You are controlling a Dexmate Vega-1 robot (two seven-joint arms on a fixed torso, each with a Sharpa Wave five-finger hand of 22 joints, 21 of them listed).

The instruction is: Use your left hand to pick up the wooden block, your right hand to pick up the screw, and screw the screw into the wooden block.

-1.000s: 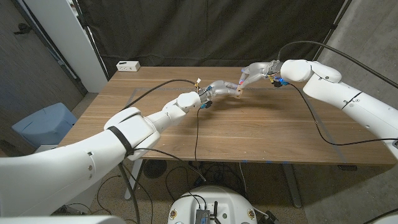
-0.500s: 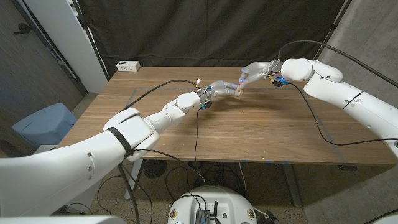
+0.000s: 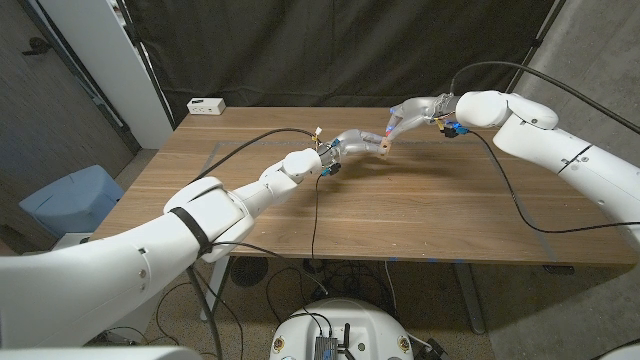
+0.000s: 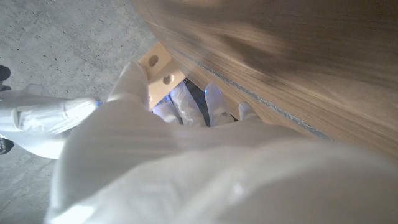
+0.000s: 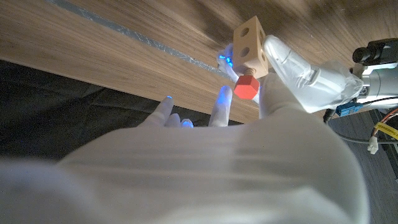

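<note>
Right wrist view: red-headed screw (image 5: 247, 86) seated at wooden block (image 5: 250, 45) — left hand (image 3: 352, 144) gripping block, right hand (image 3: 410, 112) open at screw, barely shifted; threading under way, probably.

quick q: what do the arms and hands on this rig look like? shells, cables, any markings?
Both arms have glossy white rounded shells. The left arm carries a black band around it, and a thin black cable runs along to its wrist. A thicker black cable loops over the right arm. The left hand and right hand look pale grey and translucent, with small blue lights at the fingertips.
</note>
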